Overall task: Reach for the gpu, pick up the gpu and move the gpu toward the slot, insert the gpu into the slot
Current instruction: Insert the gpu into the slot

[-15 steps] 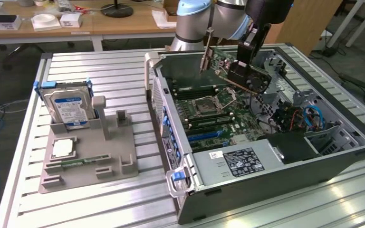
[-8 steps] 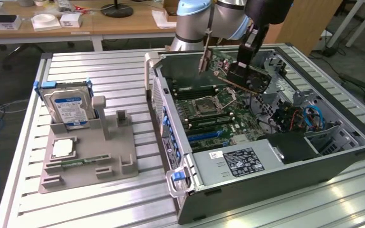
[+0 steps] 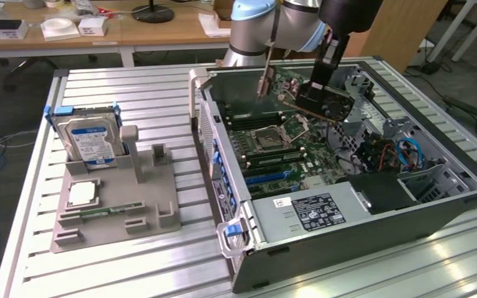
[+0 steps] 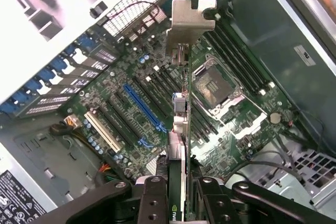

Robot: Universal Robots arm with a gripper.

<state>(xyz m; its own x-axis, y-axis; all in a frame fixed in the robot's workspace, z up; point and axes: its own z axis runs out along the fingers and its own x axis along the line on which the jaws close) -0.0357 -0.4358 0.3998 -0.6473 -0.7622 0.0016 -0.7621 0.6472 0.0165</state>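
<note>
I have the jaws clamped on the gpu [image 3: 325,101], which I judge light, stiff, fragile, best held by its edges.

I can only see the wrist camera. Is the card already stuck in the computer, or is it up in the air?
Observer: Up in the air. The gripper holds the gpu above the motherboard.
Operator: Is anything outside the case?
Observer: A hard drive stands in a gray holder, on the exterior view's left of the case.
Operator: Is the case standing up?
Observer: No, it lies on its side on the table.
</note>
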